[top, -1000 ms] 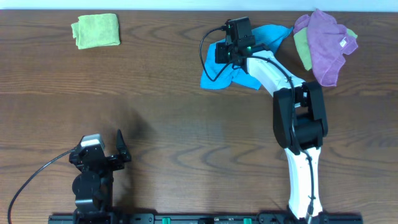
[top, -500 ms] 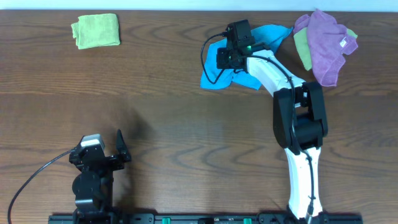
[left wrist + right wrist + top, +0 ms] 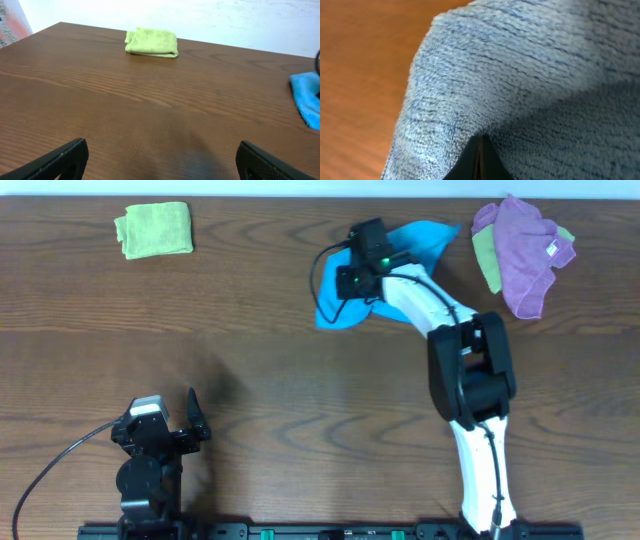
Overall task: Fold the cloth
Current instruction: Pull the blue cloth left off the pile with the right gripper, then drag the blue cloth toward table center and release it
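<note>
Brown wood-grain table (image 3: 250,350), mostly bare in front. We're at the grab-and-spread step, with no fold made yet. The roughly square sky-blue fuzzy microfibre cloth (image 3: 425,235) lies rumpled at the far side, right of centre, near the purple cloth pile (image 3: 525,255). Our right gripper (image 3: 352,280) has its fingertips pressed together, pinching the fuzzy blue fabric. Next we probably need to drag it flat onto open table. Left gripper (image 3: 162,165) is spread and holds nothing.

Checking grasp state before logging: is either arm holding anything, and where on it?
Right gripper is shut on the blue cloth, pinching a fold near its end nearest the left arm. Left gripper: open, empty.
</note>
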Motion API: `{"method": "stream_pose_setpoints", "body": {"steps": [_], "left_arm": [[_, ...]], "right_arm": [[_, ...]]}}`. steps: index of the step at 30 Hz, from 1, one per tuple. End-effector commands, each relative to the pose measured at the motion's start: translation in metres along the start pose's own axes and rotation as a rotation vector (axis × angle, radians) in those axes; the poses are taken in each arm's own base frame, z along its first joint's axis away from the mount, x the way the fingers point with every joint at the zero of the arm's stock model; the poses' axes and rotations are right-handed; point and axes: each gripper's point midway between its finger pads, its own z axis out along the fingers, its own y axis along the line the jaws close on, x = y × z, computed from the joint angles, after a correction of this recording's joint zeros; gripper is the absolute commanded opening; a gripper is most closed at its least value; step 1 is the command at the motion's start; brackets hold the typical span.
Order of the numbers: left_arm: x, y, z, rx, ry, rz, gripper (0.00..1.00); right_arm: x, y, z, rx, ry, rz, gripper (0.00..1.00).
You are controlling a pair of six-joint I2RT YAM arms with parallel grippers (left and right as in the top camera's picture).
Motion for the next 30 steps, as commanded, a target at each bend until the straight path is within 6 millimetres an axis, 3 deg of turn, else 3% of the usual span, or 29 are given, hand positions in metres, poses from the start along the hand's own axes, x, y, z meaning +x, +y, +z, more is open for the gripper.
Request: {"method": "stream_pose_setpoints", "body": {"steps": [1,7,25,30], "left_arm": [[0.012,0.005,0.003,-0.024,0.026,0.007,0.95],[0.012,0.005,0.003,-0.023,0.026,0.007,0.95],[0.012,0.005,0.003,-0.023,0.026,0.008,0.95],[0.012,0.005,0.003,-0.024,0.026,0.007,0.95]], "right_arm": [[0.035,0.042,0.018,-0.086,0.100,-0.068,0.01],[0.063,0.089,0.014,-0.227,0.188,-0.104,0.02],[0.148,0.162,-0.002,-0.277,0.386,-0.334,0.02],[0.158,0.165,-0.006,-0.228,0.395,-0.399,0.02]]}}
